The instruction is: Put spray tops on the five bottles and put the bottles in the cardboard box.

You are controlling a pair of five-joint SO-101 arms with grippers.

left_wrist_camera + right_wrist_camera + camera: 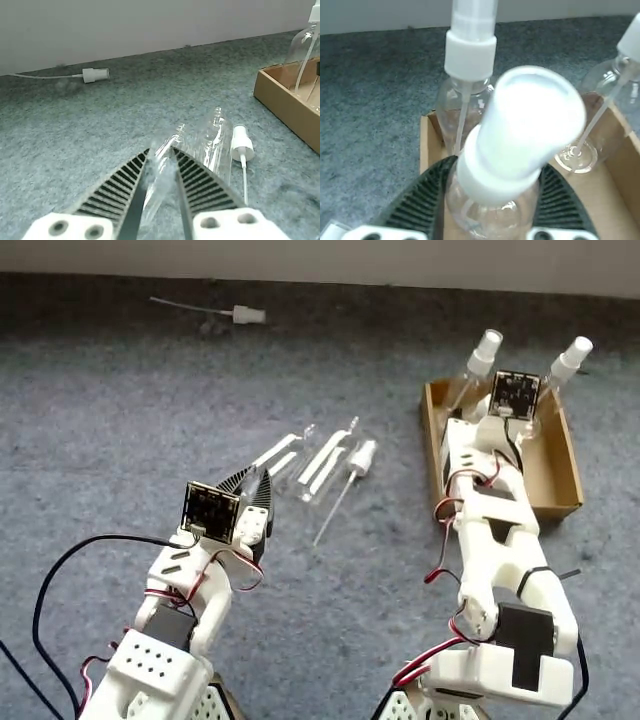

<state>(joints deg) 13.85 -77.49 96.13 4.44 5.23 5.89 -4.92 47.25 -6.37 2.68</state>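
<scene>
Grey, carpet-like cloth covers the counter [120,420], and the cardboard box [558,472] sits on it in front of the right arm. The right end effector [497,166] hangs over the middle of the box, pinching a capped bottle [520,130] by its clear body. Its tube end points down into the box and its white top tilts toward the camera. The step looks like setting this bottle down. It would go best if the bottle is straightened first, then lowered onto bare cardboard on the arm side of the box. That keeps it clear of the two capped bottles, one [483,352] and another [572,355], standing at the box's far end. The grip should only be loosened once the base rests flat. Well to the left of the box, the left end effector [160,151] is pressed in on an open bottle [159,172] lying on the cloth. Round, clear plastic is likely to slip, so a hold squarely across the body seems wise. A second open bottle [218,140] lies just beside it, on the box side. Next to that, nearer the box again, is a loose spray top [242,145] with its thin tube. Another loose spray top [245,313] lies far from the box at the back edge of the cloth. The count is five bottles, three capped and two open, two loose tops and one box.
</scene>
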